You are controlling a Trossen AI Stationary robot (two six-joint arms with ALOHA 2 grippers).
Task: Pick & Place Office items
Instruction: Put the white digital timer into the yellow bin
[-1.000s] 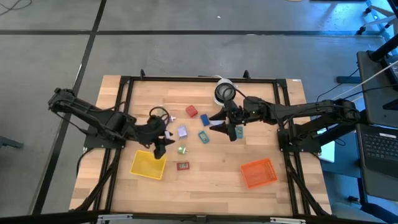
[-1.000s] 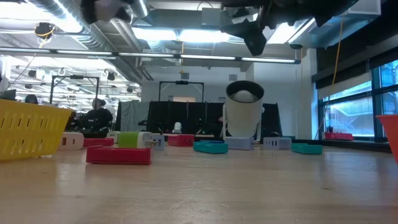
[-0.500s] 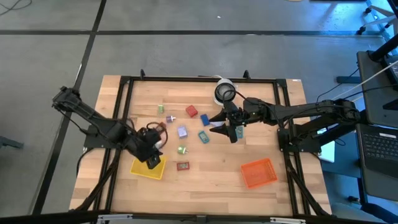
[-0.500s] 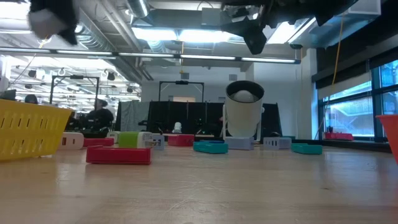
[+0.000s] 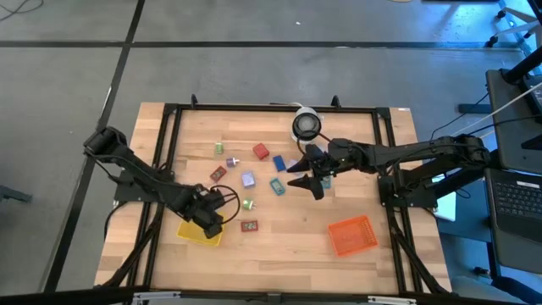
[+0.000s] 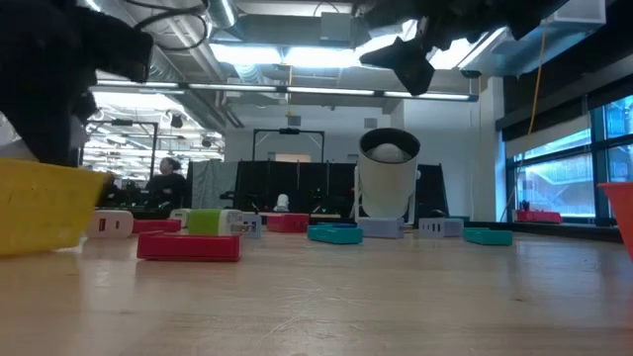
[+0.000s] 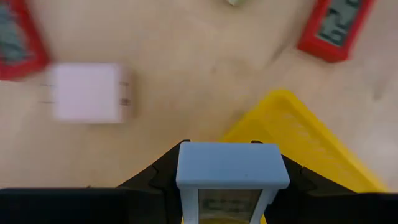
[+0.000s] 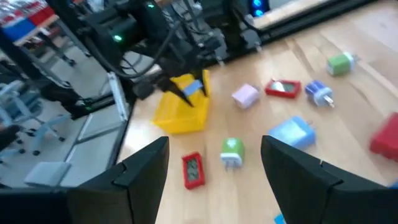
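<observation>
Early going: the left gripper clamps a light-blue blocky piece just above the yellow square tray at the near left, the right gripper hangs open mid-table, and the other pieces lie unsorted.

One tray is set at the table's front left with the left gripper over it, and another tray at the front right. The office items are scattered across the middle between them. A white lamp-like cylinder is placed at the back, and the right gripper is held just in front of it.
</observation>
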